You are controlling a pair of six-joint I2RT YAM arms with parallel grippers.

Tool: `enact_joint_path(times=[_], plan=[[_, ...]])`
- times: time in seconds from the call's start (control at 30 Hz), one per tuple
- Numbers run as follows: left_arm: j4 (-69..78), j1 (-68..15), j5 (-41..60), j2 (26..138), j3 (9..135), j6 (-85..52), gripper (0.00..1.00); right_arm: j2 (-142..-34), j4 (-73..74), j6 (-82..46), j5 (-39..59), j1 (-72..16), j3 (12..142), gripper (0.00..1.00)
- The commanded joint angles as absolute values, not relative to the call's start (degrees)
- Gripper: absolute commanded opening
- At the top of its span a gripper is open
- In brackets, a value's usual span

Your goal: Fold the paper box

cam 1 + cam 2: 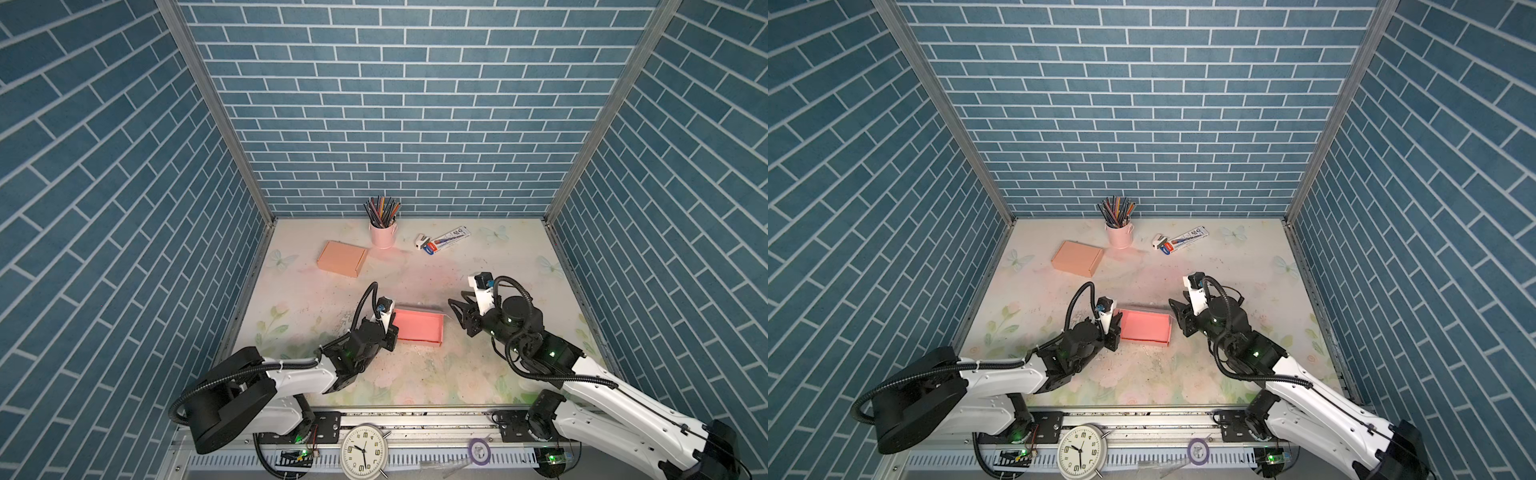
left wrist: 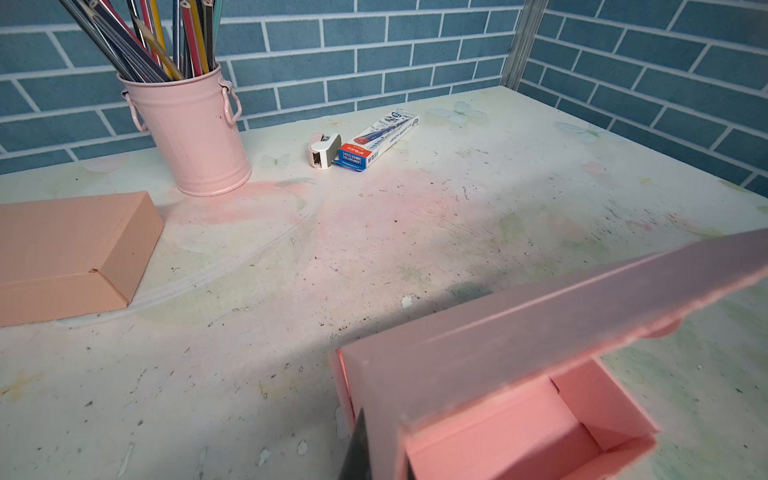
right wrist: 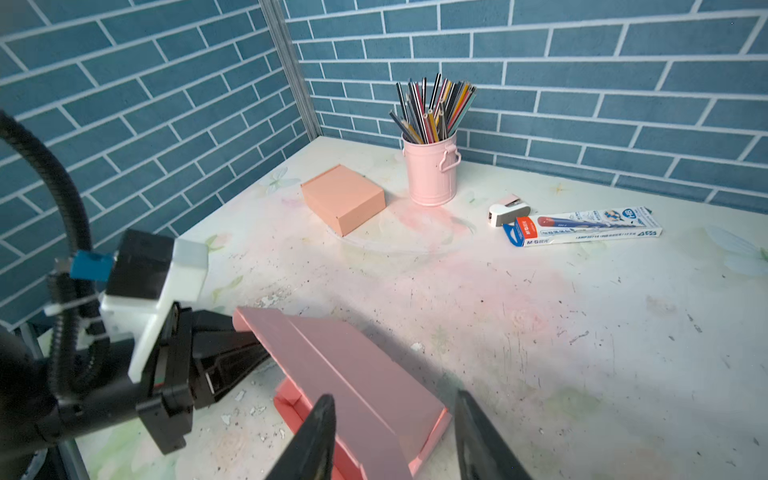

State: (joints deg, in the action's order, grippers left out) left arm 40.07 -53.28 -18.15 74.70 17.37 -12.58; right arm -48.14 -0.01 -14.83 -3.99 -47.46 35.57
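Pinching the paper box point(image 1: 417, 328) by its end wall, the left gripper point(image 1: 390, 332) is clamped tight; the raised lid point(image 3: 345, 365) ends just ahead of the right gripper point(image 3: 395, 395), spread and empty. Light, thin card, probably crease-prone: take the lid's free edge gently.

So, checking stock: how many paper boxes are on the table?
2: a closed peach box beside the pencil bucket, and an open pink box at the left pincer.

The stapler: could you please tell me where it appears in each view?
Top view: stapler near the back wall, right of the cup.
Top view: stapler in the same place.
Left wrist: between cup and pencil box.
Right wrist: likewise.
Landmark: cup.
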Motion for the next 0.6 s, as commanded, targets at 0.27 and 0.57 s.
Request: enact_joint_path(times=[0.27, 0.57], plan=[[37.4, -54.5, -18.4, 75.6, 17.2, -12.0, 0.08, -66.2, -3.4, -13.9, -0.1, -47.7, 45.9, 0.46], [36.7, -54.6, -17.3, 74.9, 17.1, -12.7, 0.15, -71.0, -2.2, -14.0, 1.8, -47.7, 45.0, 0.46]])
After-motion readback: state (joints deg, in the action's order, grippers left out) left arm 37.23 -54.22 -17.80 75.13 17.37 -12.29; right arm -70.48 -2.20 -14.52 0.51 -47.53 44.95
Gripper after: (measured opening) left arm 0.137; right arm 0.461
